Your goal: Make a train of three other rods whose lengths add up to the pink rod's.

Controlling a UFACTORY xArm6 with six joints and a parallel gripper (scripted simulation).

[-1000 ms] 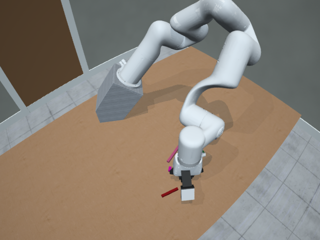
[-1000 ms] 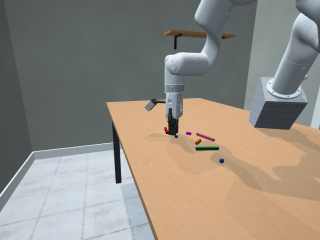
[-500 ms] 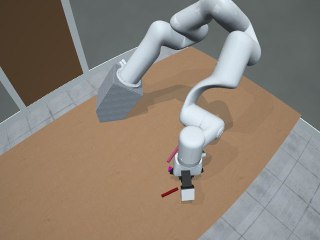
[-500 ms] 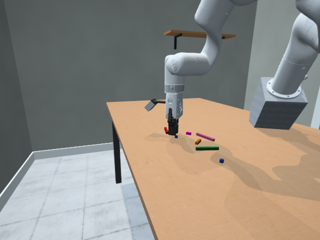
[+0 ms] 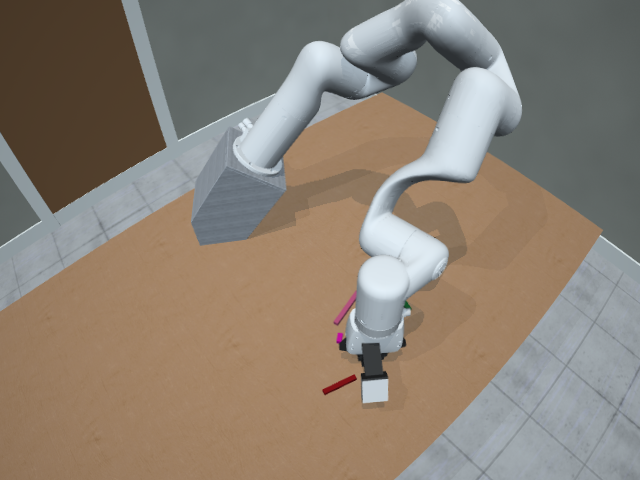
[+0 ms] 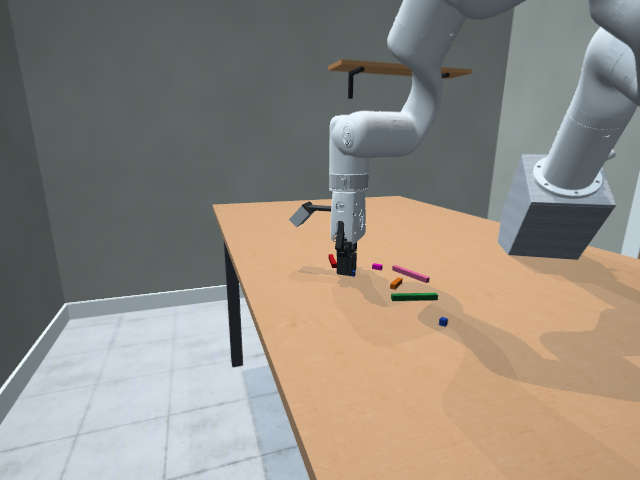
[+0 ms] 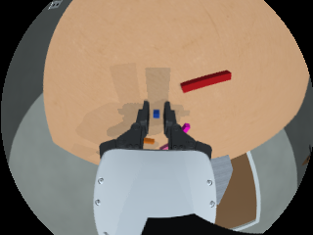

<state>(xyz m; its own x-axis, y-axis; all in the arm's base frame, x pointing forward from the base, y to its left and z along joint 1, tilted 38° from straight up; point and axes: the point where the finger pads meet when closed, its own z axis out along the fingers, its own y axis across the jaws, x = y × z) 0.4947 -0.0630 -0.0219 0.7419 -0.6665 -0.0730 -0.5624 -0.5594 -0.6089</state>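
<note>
Gripper [image 5: 372,356] [image 6: 346,271] [image 7: 156,108]: pointing down, low at the table [image 5: 206,335] [image 6: 413,387] [image 7: 147,29]; fingers partly spread, released, grasping nothing.
Order: left to right, as the exterior view shows it.
Red rod [image 5: 339,384] [image 6: 332,260] [image 7: 205,81]: lying flat near the fingers, its lower end partly behind them in the exterior view.
Near blue rod [image 6: 353,273] [image 7: 156,114]: between the two fingers in the wrist view, a gap showing on either side.
Magenta rod [image 5: 339,337] [image 6: 377,266] [image 7: 186,127]: flat on the table, apart from the pink one.
Orange rod [image 6: 395,283] [image 7: 149,141]: between the pink and green ones, set at a slant.
Pink rod [image 5: 345,308] [image 6: 410,273] [image 7: 164,147]: flat, slanting; partly hidden from above.
Green rod [image 5: 407,304] [image 6: 414,297]: flat, nearer the exterior camera than the pink one; mostly covered from above.
Far blue rod [image 6: 443,321]: alone, beyond the green one's right end.
Mounting block [image 5: 237,206] [image 6: 563,227]: grey, farthest right, bearing the arm.
</note>
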